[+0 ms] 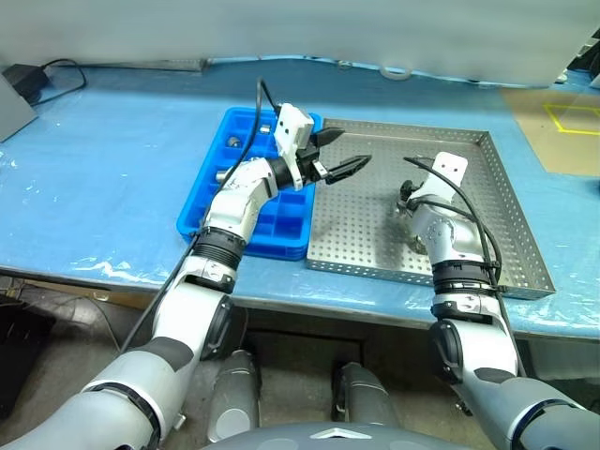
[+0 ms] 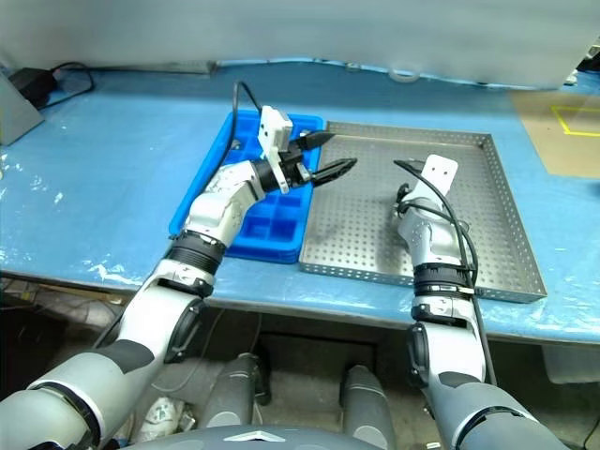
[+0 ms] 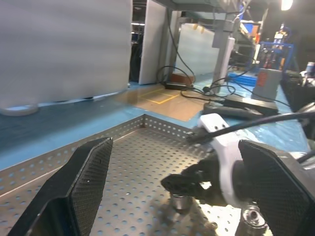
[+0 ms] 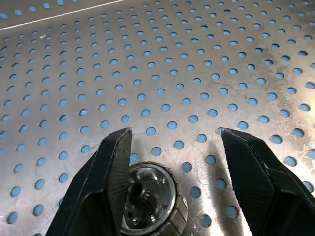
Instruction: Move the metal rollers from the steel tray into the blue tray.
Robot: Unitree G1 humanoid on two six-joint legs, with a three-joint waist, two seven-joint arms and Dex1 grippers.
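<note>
Overhead, left end effector (image 1: 339, 156) fingers apart above the seam between blue tray (image 1: 242, 127) and steel tray (image 1: 487, 178) on the blue tabletop (image 1: 112, 169) | left wrist: rollers (image 3: 180, 201) upright on perforated steel | right wrist: right end effector (image 4: 172, 169) spread (unclamped), one roller (image 4: 149, 200) between fingers, beside one pad.
</note>
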